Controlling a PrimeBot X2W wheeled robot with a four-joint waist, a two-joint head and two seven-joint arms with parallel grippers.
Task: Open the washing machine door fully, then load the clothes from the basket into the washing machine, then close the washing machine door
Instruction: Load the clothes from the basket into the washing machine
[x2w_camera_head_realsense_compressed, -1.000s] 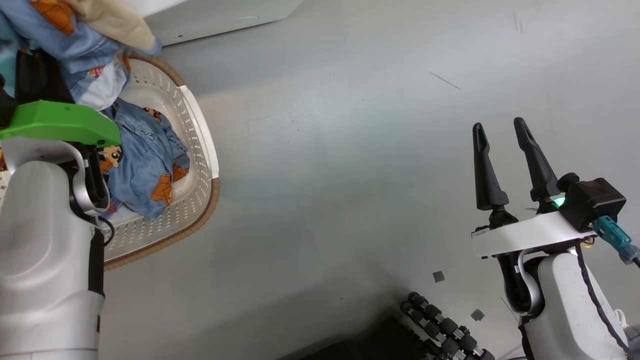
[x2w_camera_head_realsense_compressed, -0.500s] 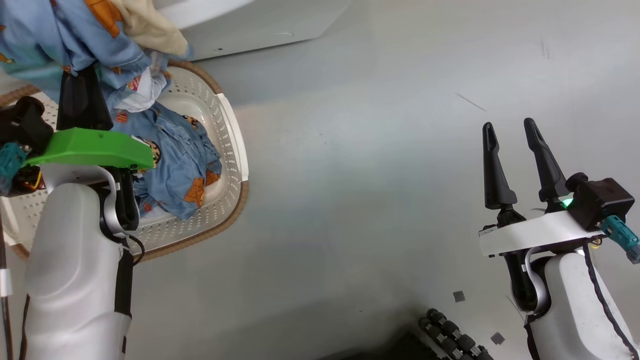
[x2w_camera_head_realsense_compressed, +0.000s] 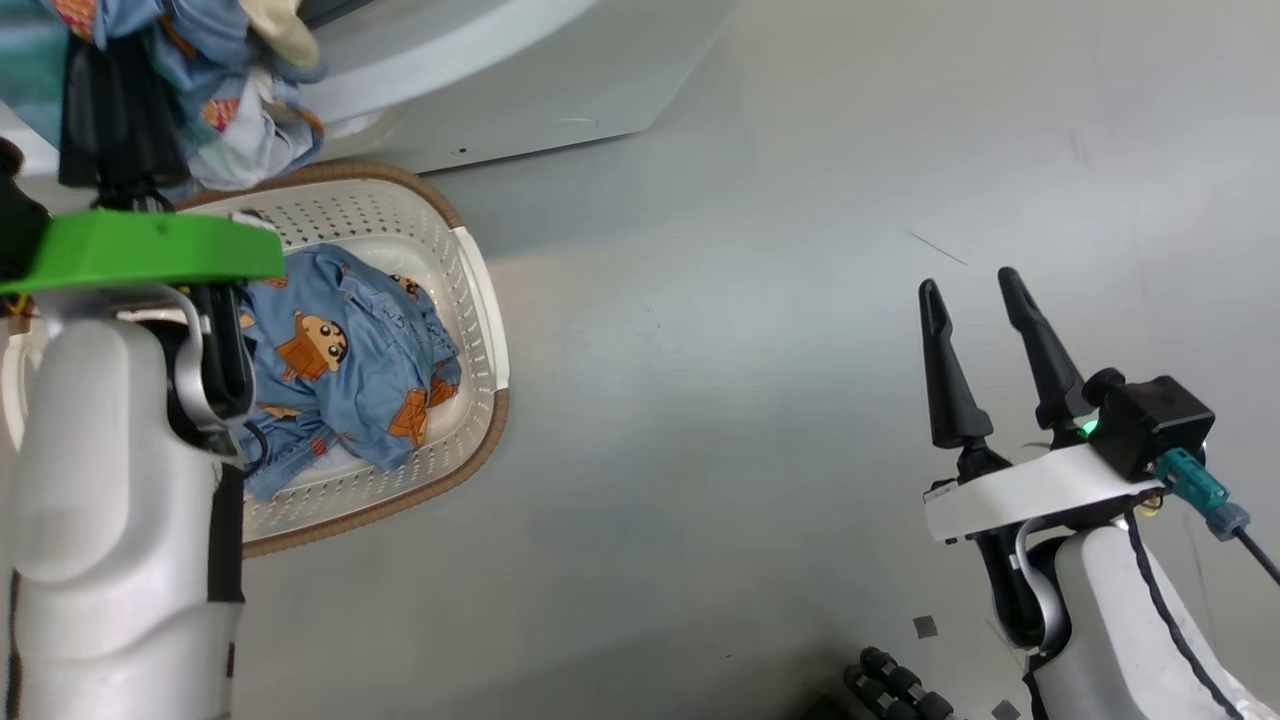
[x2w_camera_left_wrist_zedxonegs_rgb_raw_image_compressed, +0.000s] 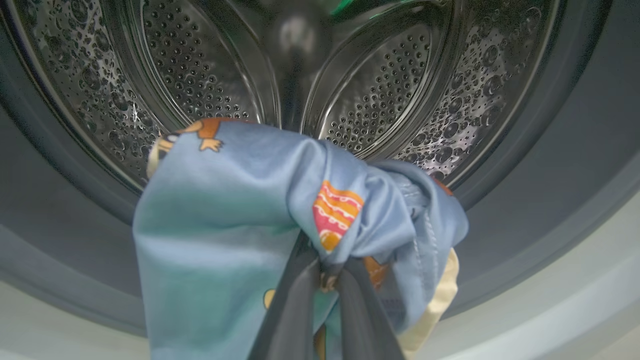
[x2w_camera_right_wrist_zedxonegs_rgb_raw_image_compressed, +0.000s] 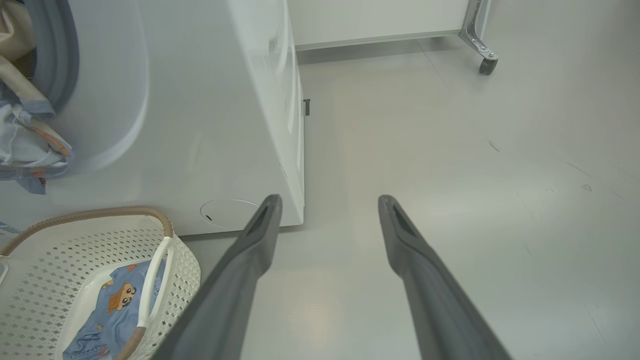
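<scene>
My left gripper (x2w_camera_left_wrist_zedxonegs_rgb_raw_image_compressed: 325, 272) is shut on a bunched light blue garment (x2w_camera_left_wrist_zedxonegs_rgb_raw_image_compressed: 225, 225) with orange figures and a cream patch. It holds the garment at the mouth of the washing machine (x2w_camera_right_wrist_zedxonegs_rgb_raw_image_compressed: 200, 125), in front of the perforated steel drum (x2w_camera_left_wrist_zedxonegs_rgb_raw_image_compressed: 380, 100) and the grey gasket (x2w_camera_left_wrist_zedxonegs_rgb_raw_image_compressed: 550, 200). In the head view this garment (x2w_camera_head_realsense_compressed: 230, 120) hangs at the top left, above the basket (x2w_camera_head_realsense_compressed: 480, 300). More blue clothes (x2w_camera_head_realsense_compressed: 350, 370) lie in the basket. My right gripper (x2w_camera_head_realsense_compressed: 968, 285) is open and holds nothing, off to the right over the floor. The washing machine door is out of view.
The basket (x2w_camera_right_wrist_zedxonegs_rgb_raw_image_compressed: 90, 215) stands on the grey floor right against the washer's front. A white cabinet on a caster (x2w_camera_right_wrist_zedxonegs_rgb_raw_image_compressed: 487, 65) stands behind the machine. My base's dark rollers (x2w_camera_head_realsense_compressed: 900, 680) show at the bottom. Open floor lies to the right.
The head camera has shifted, so the whole picture moved. My left gripper has carried the garment up from over the basket to the washer's opening. The right gripper stays open.
</scene>
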